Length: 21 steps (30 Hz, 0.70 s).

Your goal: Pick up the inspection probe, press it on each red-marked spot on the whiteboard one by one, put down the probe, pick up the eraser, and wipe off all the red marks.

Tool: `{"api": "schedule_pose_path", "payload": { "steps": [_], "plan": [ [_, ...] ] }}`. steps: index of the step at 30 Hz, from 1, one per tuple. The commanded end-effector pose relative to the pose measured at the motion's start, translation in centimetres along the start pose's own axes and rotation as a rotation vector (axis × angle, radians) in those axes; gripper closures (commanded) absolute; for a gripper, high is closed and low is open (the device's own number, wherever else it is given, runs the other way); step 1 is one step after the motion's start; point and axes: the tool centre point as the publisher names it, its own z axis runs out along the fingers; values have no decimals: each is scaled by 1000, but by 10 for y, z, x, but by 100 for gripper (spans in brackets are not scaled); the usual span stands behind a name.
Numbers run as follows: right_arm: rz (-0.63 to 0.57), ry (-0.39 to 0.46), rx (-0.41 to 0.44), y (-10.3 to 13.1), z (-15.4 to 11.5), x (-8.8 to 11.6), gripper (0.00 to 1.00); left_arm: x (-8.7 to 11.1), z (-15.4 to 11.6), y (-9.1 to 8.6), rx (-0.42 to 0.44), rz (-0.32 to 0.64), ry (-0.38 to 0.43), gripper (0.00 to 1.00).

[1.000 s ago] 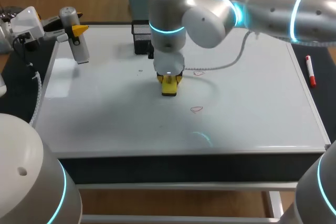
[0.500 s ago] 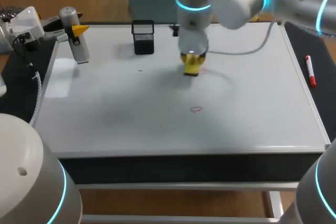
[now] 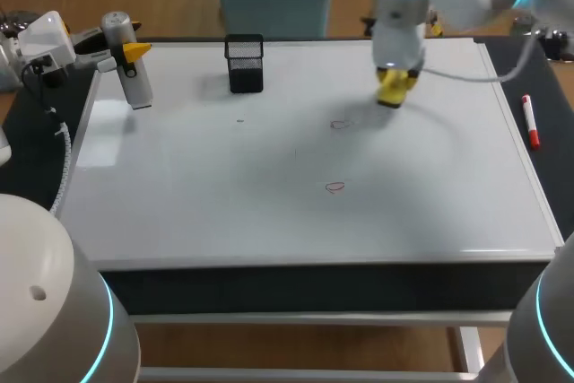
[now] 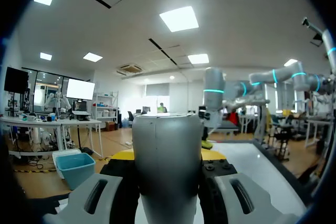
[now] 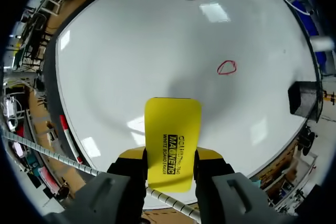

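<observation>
My right gripper [image 5: 170, 157] squeezes the yellow eraser [image 5: 172, 135] from both sides. It hangs over the far part of the whiteboard [image 3: 224, 195]. Seen from above, one red mark [image 3: 339, 125] sits near the eraser at eight o'clock. The other red mark [image 3: 334, 187] is farther off at seven o'clock. My left gripper [image 4: 168, 157] grips the grey probe [image 3: 136, 82] at the board's ten o'clock corner.

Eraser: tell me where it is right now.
In the head view, the yellow eraser is gripped in the right claw over the whiteboard's far right area, just right of the farther red mark.
</observation>
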Motion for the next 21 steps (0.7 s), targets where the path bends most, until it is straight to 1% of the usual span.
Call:
{"api": "schedule_pose_path", "payload": {
  "steps": [1, 6, 12, 17, 21],
  "plan": [
    [37, -13, -25, -27, 3, 31, 100, 0, 1, -1, 0, 1, -1, 100],
    [101, 2, -33, -52, 13, 56, 100, 0, 1, -1, 0, 1, -1, 100],
    [166, 7, -56, -79, 22, 79, 100, 0, 1, -1, 0, 1, -1, 100],
    [179, 26, -59, -94, 28, 90, 100, 0, 1, -1, 0, 1, -1, 100],
    [182, 20, -61, -101, 28, 95, 100, 0, 1, -1, 0, 1, -1, 100]
  ]
}}
